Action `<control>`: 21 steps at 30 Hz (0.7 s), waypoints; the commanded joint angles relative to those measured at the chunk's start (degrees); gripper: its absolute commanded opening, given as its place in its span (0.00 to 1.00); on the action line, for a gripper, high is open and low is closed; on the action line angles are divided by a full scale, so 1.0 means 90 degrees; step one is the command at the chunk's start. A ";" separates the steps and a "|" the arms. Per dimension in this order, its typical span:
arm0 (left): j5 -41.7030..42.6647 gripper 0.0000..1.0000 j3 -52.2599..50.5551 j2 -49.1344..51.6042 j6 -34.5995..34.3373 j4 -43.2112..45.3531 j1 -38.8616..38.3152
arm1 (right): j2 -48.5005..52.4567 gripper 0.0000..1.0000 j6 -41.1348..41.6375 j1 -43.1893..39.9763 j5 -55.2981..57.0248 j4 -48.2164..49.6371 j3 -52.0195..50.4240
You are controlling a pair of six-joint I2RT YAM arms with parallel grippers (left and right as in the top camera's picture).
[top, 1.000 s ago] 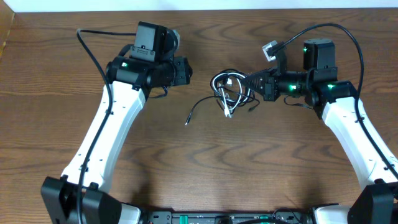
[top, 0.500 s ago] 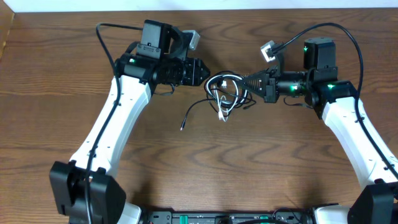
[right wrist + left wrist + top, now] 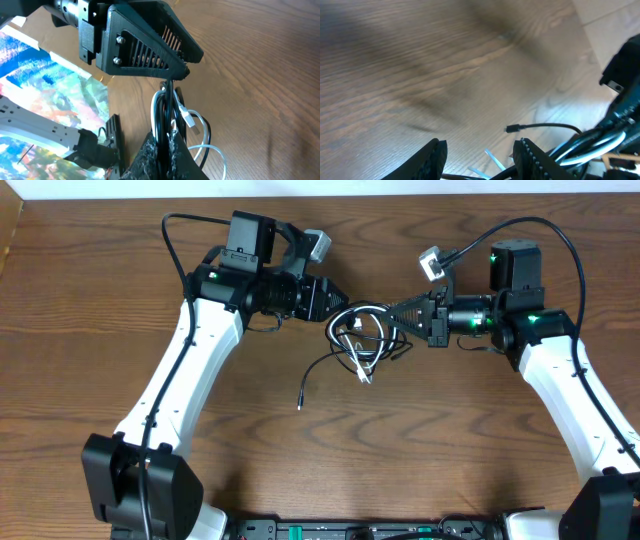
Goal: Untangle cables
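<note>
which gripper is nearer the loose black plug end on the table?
Left. Left gripper sits beyond the plug end, slightly right; right gripper clamps the cable bundle farther right.

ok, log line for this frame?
right gripper: jaws shut on black cable | left gripper: jaws open at left edge of tangle | white cable: looped in tangle

Left gripper (image 3: pixel 336 299) parted, right gripper (image 3: pixel 393 310) clamped shut, tips facing each other.

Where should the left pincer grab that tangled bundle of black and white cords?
Likely the loop on the left edge of the tangled black and white cord bundle, coming in from the left: the right pincer is shut on its right side, and that loop bulges leftward.
</note>
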 commanded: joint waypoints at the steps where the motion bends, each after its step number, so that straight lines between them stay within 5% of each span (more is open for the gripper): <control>1: 0.1015 0.49 0.0051 0.0053 0.0537 -0.0046 0.0277 | -0.0002 0.01 -0.0083 -0.0100 -0.0245 0.0039 0.0078; 15: 0.1452 0.49 0.0024 0.0104 0.1413 -0.0848 0.0580 | -0.0002 0.01 -0.0083 -0.0102 -0.0223 0.0044 0.0078; 21: 0.0770 0.47 0.0012 0.0398 0.1404 -0.0833 0.0260 | -0.0002 0.01 -0.0083 -0.0092 -0.0228 0.0000 0.0078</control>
